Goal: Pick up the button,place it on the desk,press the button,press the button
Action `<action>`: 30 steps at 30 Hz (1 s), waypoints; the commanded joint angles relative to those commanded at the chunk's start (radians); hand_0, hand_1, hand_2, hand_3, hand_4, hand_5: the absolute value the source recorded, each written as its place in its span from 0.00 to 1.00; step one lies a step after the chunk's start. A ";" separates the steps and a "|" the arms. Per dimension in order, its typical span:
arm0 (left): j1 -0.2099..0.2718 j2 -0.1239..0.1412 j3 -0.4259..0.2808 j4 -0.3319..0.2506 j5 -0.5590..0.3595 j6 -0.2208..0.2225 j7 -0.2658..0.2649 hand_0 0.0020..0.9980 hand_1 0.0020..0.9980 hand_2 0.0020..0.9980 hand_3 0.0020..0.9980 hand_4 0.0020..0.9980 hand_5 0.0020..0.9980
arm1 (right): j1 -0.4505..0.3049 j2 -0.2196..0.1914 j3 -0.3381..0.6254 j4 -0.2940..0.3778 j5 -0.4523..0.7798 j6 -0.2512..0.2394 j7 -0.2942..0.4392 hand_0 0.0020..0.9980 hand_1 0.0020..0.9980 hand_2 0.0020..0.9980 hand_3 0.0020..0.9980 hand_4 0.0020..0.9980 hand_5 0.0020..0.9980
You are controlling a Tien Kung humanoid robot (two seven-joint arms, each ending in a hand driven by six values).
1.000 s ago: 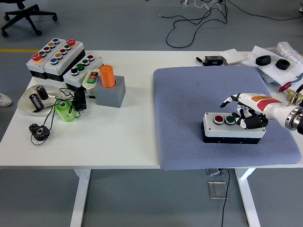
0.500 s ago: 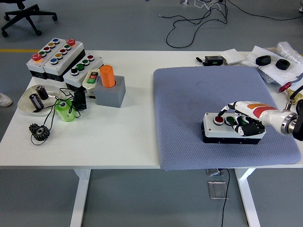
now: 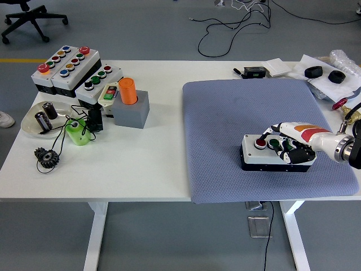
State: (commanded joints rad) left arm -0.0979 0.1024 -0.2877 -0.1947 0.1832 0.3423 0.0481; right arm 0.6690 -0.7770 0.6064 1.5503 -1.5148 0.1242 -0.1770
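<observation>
White surface fills most of the view, w/ a big grey-blue mat over its right half. On the mat, near its front right, sits the button box: white top, black base, flat and upright, a red button at its left end and a green button just beside it toward the middle. The right robot hand comes in from the right edge and lies over the box's right half; white shell w/ orange and red stripes, black joints. Its fingers are curled down onto the box top, one fingertip over the red button, apparently touching it; not clamped around anything, and the box stays flat on the mat. Left arm not in view. Far left of the surface: a cluster of control boxes w/ many coloured buttons, a grey block carrying an orange cylinder, a small white switch unit w/ red and green keys just beside the block. In front of those, a shallow dish holding two dark cylinders, a green round piece w/ black cable around it, and a black gear near the front left. Back right corner: a black device, white sheets, two black rings on paper. Office chair on the floor at top left; cables on the floor at top.
</observation>
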 joint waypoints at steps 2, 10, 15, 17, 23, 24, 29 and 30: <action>-0.001 0.000 -0.001 0.000 0.002 0.000 0.000 0.61 0.53 0.51 0.48 0.28 1.00 | 0.001 0.000 -0.003 -0.003 0.000 0.002 0.000 0.15 0.00 0.12 0.74 0.37 0.00; -0.001 0.000 -0.004 0.000 0.002 0.000 0.001 0.61 0.53 0.51 0.48 0.28 1.00 | -0.002 0.001 -0.005 0.003 -0.002 0.006 0.000 0.15 0.00 0.12 0.74 0.37 0.00; -0.002 0.000 -0.002 0.000 0.000 0.000 0.000 0.61 0.53 0.51 0.48 0.28 1.00 | -0.002 0.001 -0.003 0.007 -0.002 0.005 -0.001 0.15 0.00 0.12 0.74 0.37 0.00; -0.003 0.000 -0.002 0.000 0.001 0.000 0.001 0.61 0.53 0.51 0.48 0.28 1.00 | -0.001 0.002 -0.008 0.007 -0.002 0.006 -0.001 0.15 0.00 0.12 0.74 0.37 0.00; -0.005 0.001 -0.007 -0.001 0.003 0.000 0.000 0.61 0.53 0.51 0.48 0.29 1.00 | 0.002 0.009 -0.031 -0.012 0.000 0.008 -0.002 0.15 0.00 0.12 0.74 0.37 0.00; -0.006 0.001 -0.008 -0.001 0.003 0.000 -0.001 0.61 0.53 0.51 0.48 0.29 1.00 | 0.003 0.009 -0.033 -0.015 0.001 0.008 -0.002 0.15 0.00 0.12 0.74 0.37 0.00; -0.007 0.001 -0.007 -0.001 0.002 0.000 -0.001 0.61 0.53 0.51 0.48 0.29 1.00 | 0.006 0.010 -0.041 -0.030 0.001 0.008 -0.001 0.15 0.00 0.12 0.74 0.37 0.00; -0.007 0.000 -0.007 -0.001 0.002 0.000 -0.001 0.61 0.53 0.51 0.48 0.29 1.00 | 0.006 0.010 -0.041 -0.030 0.001 0.008 -0.001 0.15 0.00 0.12 0.74 0.37 0.00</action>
State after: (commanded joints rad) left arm -0.1046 0.1027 -0.2947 -0.1955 0.1849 0.3426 0.0474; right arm 0.6748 -0.7672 0.5653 1.5201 -1.5138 0.1326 -0.1784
